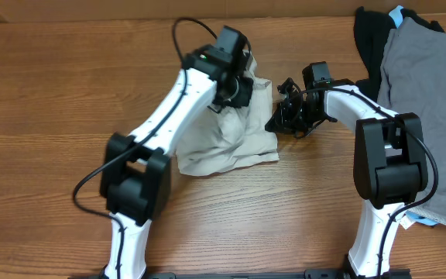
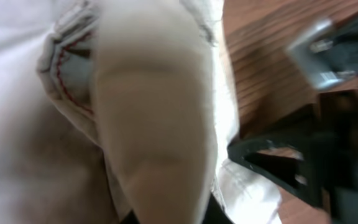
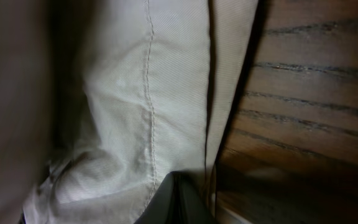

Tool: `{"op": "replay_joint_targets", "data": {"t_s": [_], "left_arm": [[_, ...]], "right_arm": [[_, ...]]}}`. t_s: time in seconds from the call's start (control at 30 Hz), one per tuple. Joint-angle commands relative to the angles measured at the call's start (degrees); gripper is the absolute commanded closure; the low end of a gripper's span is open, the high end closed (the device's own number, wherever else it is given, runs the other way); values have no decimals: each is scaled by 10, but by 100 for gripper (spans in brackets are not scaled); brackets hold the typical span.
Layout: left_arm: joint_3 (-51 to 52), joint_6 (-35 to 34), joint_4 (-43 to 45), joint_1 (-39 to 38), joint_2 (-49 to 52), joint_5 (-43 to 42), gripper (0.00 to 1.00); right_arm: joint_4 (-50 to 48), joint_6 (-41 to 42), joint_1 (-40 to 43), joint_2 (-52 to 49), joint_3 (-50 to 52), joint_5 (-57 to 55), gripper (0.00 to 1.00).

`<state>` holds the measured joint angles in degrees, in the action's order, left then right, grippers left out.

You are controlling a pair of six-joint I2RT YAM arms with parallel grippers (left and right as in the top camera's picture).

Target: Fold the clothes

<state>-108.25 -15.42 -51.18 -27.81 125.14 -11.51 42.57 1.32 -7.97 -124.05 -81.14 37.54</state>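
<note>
The beige shorts [image 1: 235, 143] lie crumpled on the wooden table at the middle. My left gripper [image 1: 237, 87] is over their far part and shut on a fold of the shorts [image 2: 154, 124], which fills the left wrist view; red stitching shows at the upper left. My right gripper [image 1: 286, 115] is at the right edge of the shorts. In the right wrist view its dark fingertips [image 3: 174, 202] meet at the hem of the shorts [image 3: 148, 93], right by the bare wood. The right gripper also shows, dark and blurred, in the left wrist view [image 2: 291, 162].
A grey garment [image 1: 432, 116] lies at the far right over a black garment [image 1: 370, 39], close behind the right arm. A bit of blue [image 1: 397, 12] shows at their top. The wooden table [image 1: 53, 101] extends to the left and front.
</note>
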Motion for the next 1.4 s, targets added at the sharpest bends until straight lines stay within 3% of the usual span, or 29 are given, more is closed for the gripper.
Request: {"op": "replay_joint_targets", "data": {"t_s": [0.0,0.07,0.17,0.3,0.4,0.67,0.9,1.03,1.37], "left_arm": [[1,-29,5,-7,25,-11,72],[1,-28,4,-8,33,-17,42],[1,-27,2,-7,35,-18,22],[-10,-18,-2,-1,34,-21,8],[-45,-7,-38,4,33,-23,0],[-219,76,-224,-2,33,-21,0],[-202,113,-232,-16,44,-16,0],[-153,114,-225,-16,63,-10,10],[-67,115,-188,-20,124,-4,46]], "right_arm": [[2,0,-1,-10,2,-14,96],[4,1,5,-9,-4,-14,96],[39,2,27,-2,-42,-14,96],[125,-2,68,23,-135,-14,95],[182,-8,98,39,-208,-15,87],[272,-16,153,46,-335,-30,65],[288,-18,161,46,-337,-50,62],[297,-18,161,46,-337,-77,62],[304,-18,161,46,-337,-86,62]]}}
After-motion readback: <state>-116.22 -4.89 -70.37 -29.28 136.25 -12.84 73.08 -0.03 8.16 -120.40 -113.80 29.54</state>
